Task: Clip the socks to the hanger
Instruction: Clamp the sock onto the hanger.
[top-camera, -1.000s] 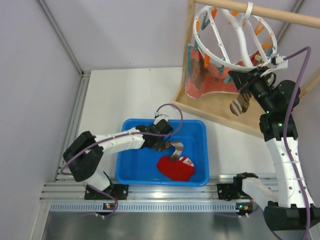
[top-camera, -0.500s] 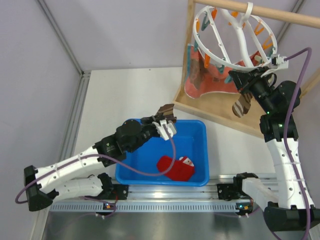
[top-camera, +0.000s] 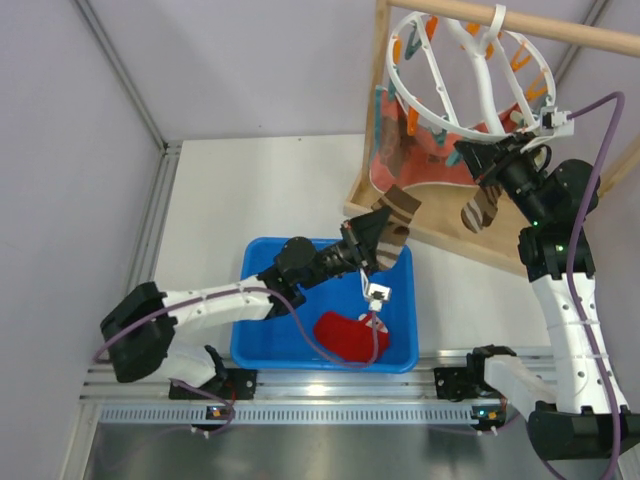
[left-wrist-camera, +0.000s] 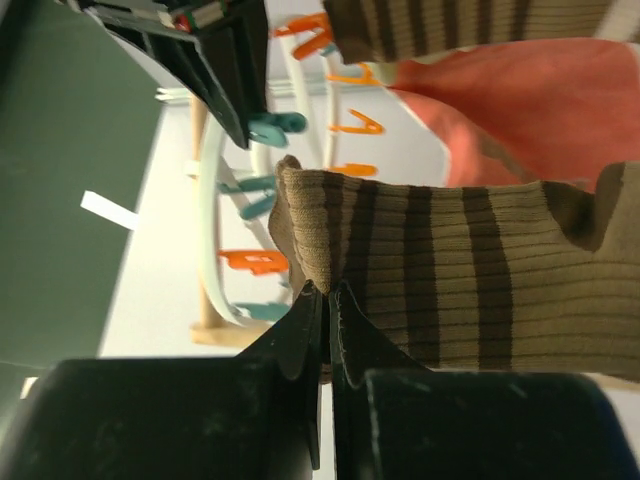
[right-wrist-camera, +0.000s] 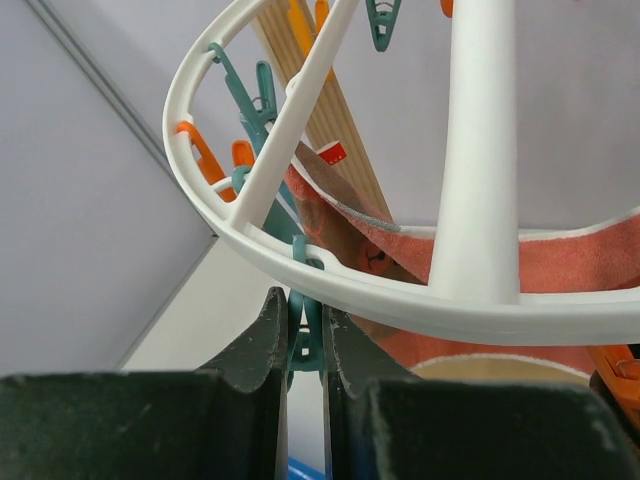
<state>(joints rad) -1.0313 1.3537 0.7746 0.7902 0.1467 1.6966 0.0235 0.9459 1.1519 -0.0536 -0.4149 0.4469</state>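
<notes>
My left gripper (top-camera: 385, 232) is shut on a brown sock with tan stripes (top-camera: 402, 208) and holds it in the air, just below and left of the white ring hanger (top-camera: 478, 75). In the left wrist view the fingertips (left-wrist-camera: 312, 300) pinch the sock's edge (left-wrist-camera: 470, 280), with the hanger ring (left-wrist-camera: 212, 230) behind. My right gripper (top-camera: 478, 160) is shut on a teal clothespin (right-wrist-camera: 305, 335) under the ring's rim (right-wrist-camera: 330, 290). A second striped sock (top-camera: 483, 210) hangs beside the right gripper. A red sock (top-camera: 348, 338) lies in the blue bin.
The blue bin (top-camera: 320, 365) sits at the near edge between the arms. The hanger hangs from a wooden frame stand (top-camera: 560, 30) at the back right. A salmon-pink cloth hangs on the hanger's left side. Orange and teal clothespins (left-wrist-camera: 255, 262) line the ring.
My left arm has lifted the striped sock out of the blue bin and carried it up and right towards the hanger. The right arm has not moved.
</notes>
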